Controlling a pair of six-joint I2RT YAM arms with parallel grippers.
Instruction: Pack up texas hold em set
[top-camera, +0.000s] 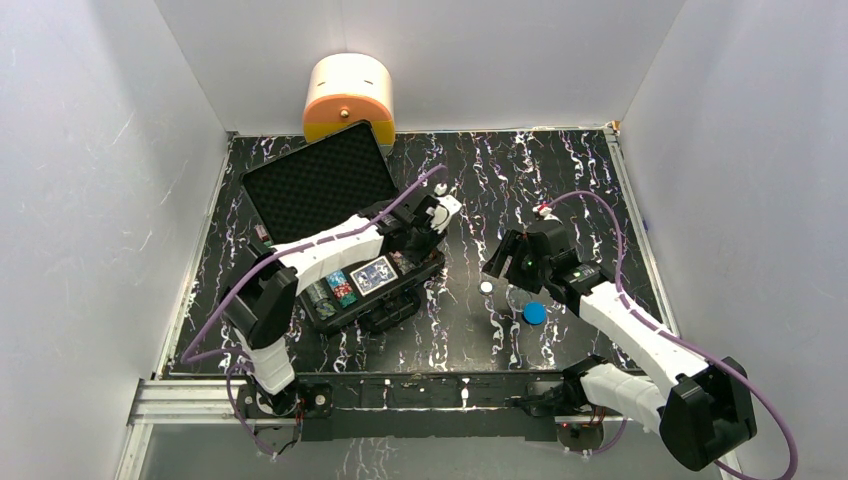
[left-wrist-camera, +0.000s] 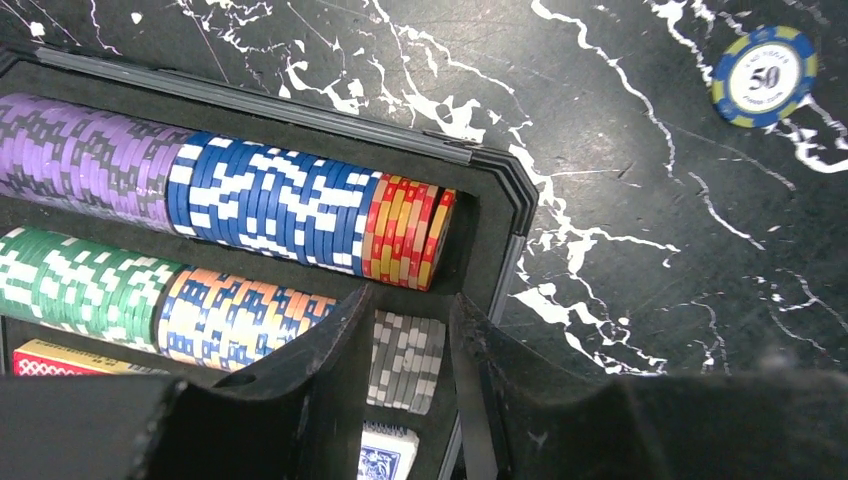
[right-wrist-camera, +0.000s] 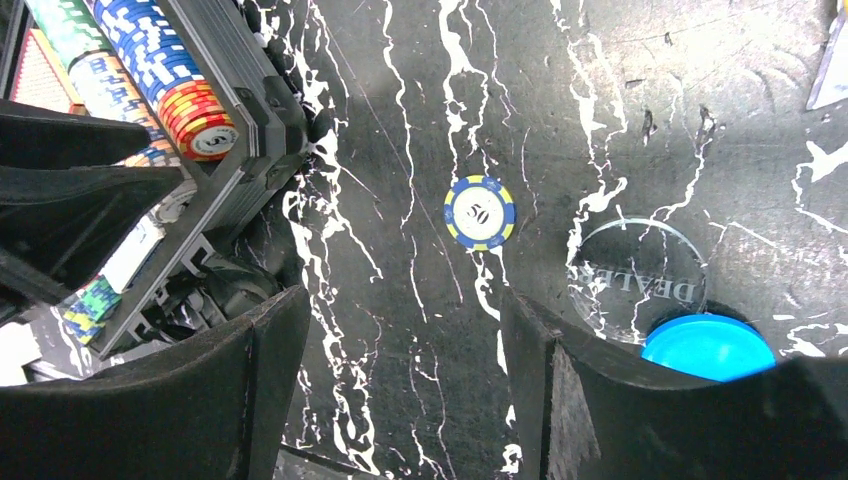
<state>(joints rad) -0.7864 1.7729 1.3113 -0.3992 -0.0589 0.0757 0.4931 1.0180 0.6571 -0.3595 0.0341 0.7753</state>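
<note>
One blue-and-yellow 50 chip lies loose on the surface beside the open briefcase, below the right tool, which is spread wide and empty. The left tool, narrowly parted and empty, hangs over the chip rows, arm stretched forward.

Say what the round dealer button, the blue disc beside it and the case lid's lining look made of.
Dealer button: likely clear acrylic or glass; the marbled table shows through it. Blue disc: probably plastic, smooth, evenly coloured, soft sheen. Lid lining: looks like black foam, matte with a regular dimpled pattern.
</note>
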